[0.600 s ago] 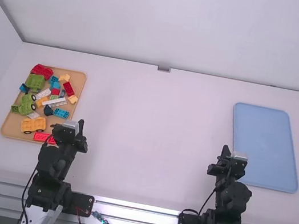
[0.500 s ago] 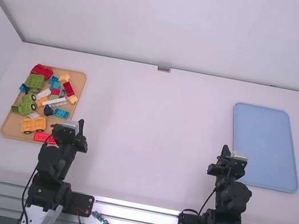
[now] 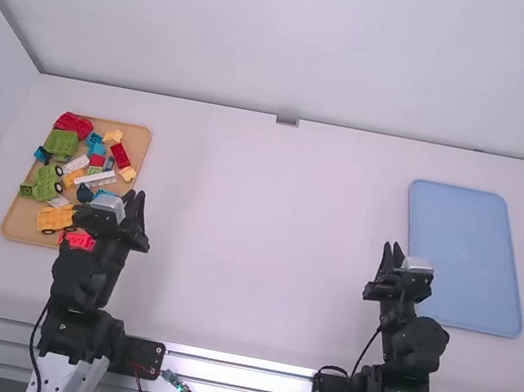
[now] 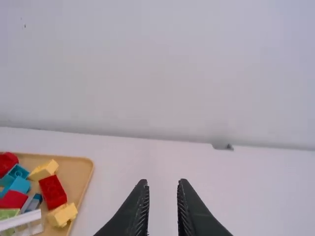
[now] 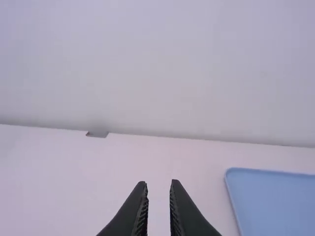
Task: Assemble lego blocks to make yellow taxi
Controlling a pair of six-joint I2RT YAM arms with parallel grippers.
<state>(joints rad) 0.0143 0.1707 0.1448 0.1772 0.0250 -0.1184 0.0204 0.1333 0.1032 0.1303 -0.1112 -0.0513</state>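
Observation:
My left gripper [image 3: 133,200] is beside the near right corner of the wooden tray [image 3: 144,150], with its fingers apart and nothing held. The left wrist view has the left gripper [image 4: 162,183] open over bare white table. Bricks lie loose in the tray: a yellow-orange wheeled base [image 3: 56,218], small yellow bricks [image 3: 113,136], a white bar [image 3: 96,178], red bricks [image 3: 120,155] and a green wheeled piece [image 3: 46,183]. My right gripper [image 3: 394,250] stands empty by the blue mat's near left edge; in the right wrist view the right gripper [image 5: 158,184] is open.
A flat blue mat [image 3: 464,257] lies on the right of the table. The white table [image 3: 262,226] stretches between tray and mat, with a wall [image 3: 300,40] behind. Cables [image 3: 176,382] run near the arm bases.
The left gripper has shifted slightly left and nearer to the camera, covering part of the tray's near right corner. The right gripper has risen a little up the picture.

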